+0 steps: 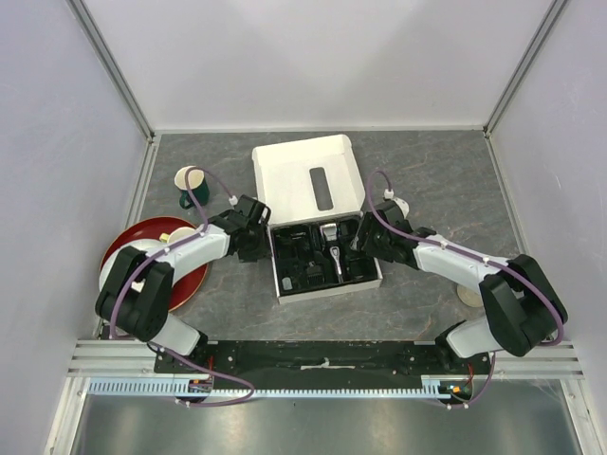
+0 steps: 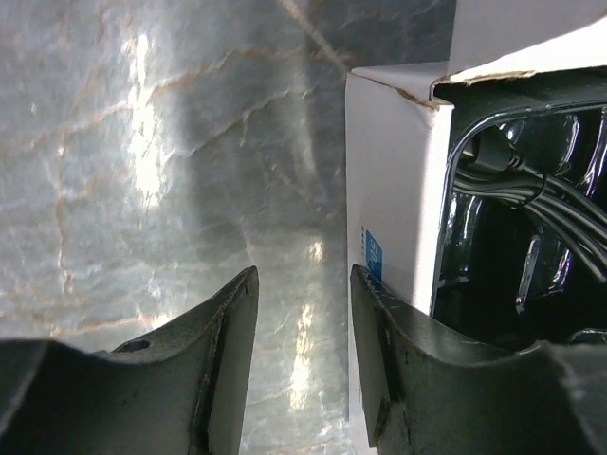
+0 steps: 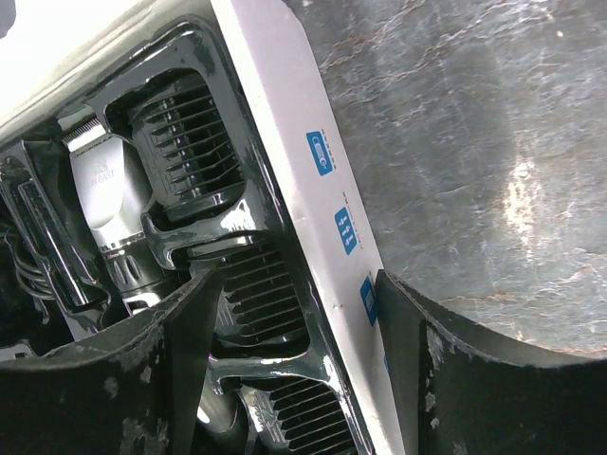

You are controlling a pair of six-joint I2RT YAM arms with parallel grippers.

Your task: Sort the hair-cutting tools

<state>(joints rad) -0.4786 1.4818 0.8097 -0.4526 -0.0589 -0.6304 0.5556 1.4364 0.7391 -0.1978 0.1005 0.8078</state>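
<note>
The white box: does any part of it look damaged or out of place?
Yes. In the left wrist view the box has a torn, frayed top corner where two walls meet, with brown cardboard showing. Nothing looks spilled.

Counter (image 1: 436, 171): grey, marbled, lay beneath everything.
Box (image 1: 327, 291): white cardboard, sat mid-counter, with small blue labels (image 3: 321, 152) along one outer wall.
Lid (image 1: 289, 175): folded back flat, with a dark rectangular slot.
Tray (image 1: 287, 245): glossy black, moulded into compartments, sat inside the box.
Mug (image 1: 189, 178): dark green, stood far left, apart from the box.
Plate (image 1: 121, 239): red, lay near the left edge and bore cream crockery.
</note>
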